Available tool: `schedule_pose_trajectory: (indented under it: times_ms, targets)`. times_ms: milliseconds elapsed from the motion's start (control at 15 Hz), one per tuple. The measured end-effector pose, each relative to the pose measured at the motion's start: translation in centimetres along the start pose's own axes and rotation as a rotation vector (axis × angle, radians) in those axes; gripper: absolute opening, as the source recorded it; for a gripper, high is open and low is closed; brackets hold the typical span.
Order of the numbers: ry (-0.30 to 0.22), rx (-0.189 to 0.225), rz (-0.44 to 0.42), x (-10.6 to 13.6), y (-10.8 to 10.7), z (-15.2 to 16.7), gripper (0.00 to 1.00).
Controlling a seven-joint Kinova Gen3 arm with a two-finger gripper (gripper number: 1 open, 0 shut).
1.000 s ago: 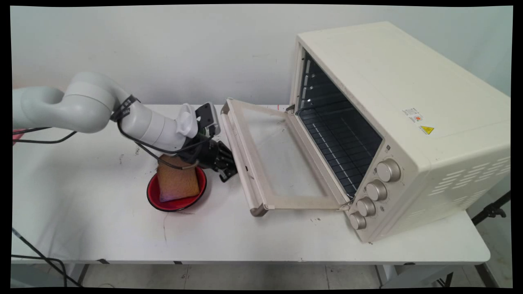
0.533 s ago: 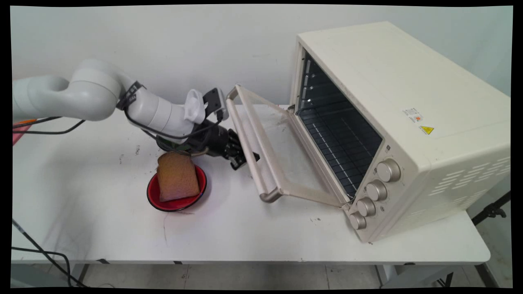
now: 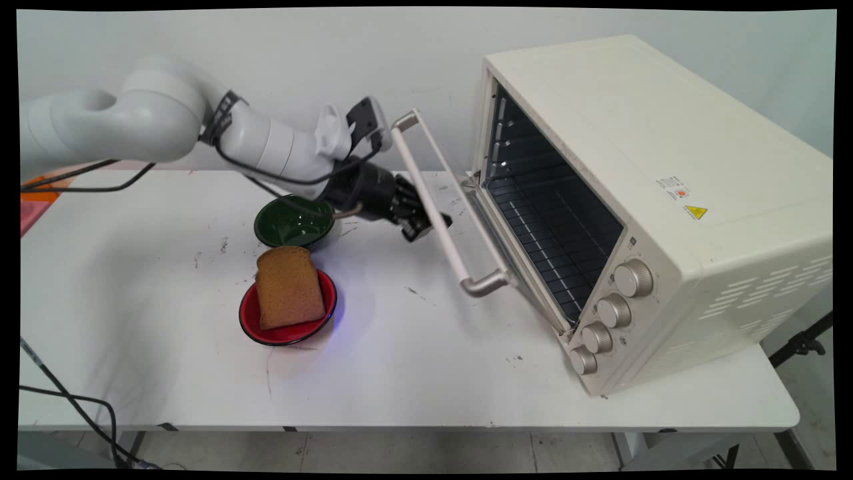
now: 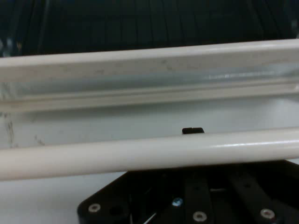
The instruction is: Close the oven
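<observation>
Door [image 3: 466, 220]: you see it half raised, at 9 o'clock of the oven [image 3: 666, 200].
Gripper [image 3: 426, 227]: pressed against the handle [image 4: 149, 151]; finger state, shut.
Nearby: green bowl [image 3: 294, 223], bread [image 3: 288, 287] on red bowl [image 3: 266, 330].

We see the main view evenly and brightly lit, the wall [image 3: 266, 73] and the white table [image 3: 466, 380] pale and almost without glare. Soft shadows lie on the table under the arm [image 3: 166, 120] and beside the oven [image 3: 653, 200], whose cavity stays dark. In the hand view the door handle [image 4: 149, 154] is soft and out of focus, with a faint sheen along it.
</observation>
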Motion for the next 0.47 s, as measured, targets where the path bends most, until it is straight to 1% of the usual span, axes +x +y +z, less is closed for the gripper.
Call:
schedule_pose_trajectory:
  times_ms: [467]
  targets:
    - [0.078,0.01,0.004,4.4,-0.8,-0.7,0.0]
